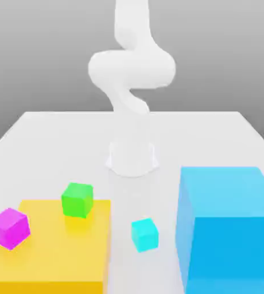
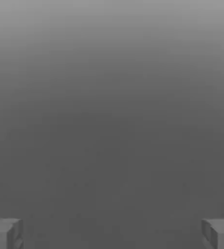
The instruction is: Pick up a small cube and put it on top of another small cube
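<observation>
While the white arm (image 1: 131,69) stood coiled above its base at the far middle of the counter (image 1: 54,132), the small cyan cube (image 1: 144,234) sat on the bare white surface near the front, waiting to be lifted. It lay between a flat yellow slab (image 1: 48,264) on the exterior view's left and a huge blue cube (image 1: 229,229) on the exterior view's right, close to both but touching neither. A green cube (image 1: 77,199) rested on the slab's far edge, and a magenta cube (image 1: 9,228) sat at the slab's left rim, tilted slightly; either looked a fair landing spot for the cyan one. The pincer (image 2: 112,233) was spread wide and empty in the hand view, its two grey fingertips (image 2: 4,233) standing far apart at the frame's corners with only grey backdrop between them, so it seemed aimed away from the counter and well clear of every cube. Judged by its looks, the cyan cube would handle as a light, rigid block with smooth, flat faces, apt to slip only if pinched off-centre. The safest hold appeared to be from above, on two opposite side faces at mid-height, jaws squared to the cube's slightly turned sides, leaving the underside free to settle flat on another cube.
</observation>
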`<state>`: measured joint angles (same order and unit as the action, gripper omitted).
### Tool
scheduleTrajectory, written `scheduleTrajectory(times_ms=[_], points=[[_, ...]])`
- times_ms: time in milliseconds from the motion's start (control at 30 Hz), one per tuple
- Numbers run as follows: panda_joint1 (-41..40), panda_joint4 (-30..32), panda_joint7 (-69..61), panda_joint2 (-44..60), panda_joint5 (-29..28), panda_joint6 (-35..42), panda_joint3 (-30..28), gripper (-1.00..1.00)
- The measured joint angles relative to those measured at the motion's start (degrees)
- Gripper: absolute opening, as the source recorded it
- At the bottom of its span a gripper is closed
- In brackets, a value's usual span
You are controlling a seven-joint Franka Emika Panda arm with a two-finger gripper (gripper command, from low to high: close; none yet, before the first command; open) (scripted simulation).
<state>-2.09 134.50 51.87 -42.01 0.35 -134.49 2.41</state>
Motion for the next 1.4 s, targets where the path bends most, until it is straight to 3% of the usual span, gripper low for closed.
scheduleTrajectory(times_ms=[533, 867, 1000, 1200, 1233, 1400], points=[[-11.32, 17.46, 40.26, 24.61, 0.18, -17.4, 14.12, 0.0], [-13.92, 28.26, 65.64, 39.94, -0.4, -28.18, 18.38, 0.0], [-13.1, 28.56, 72.87, 46.31, -6.06, -32.97, 16.19, 0.0], [-3.68, 26.63, 81.05, 56.07, -16.8, -40.55, 4.15, 0.0], [-2.13, 26.41, 81.6, 57.34, -17.55, -41.6, 2.41, -1.0], [-2.13, 26.41, 81.6, 57.35, -17.55, -41.77, 2.41, -1.0]])
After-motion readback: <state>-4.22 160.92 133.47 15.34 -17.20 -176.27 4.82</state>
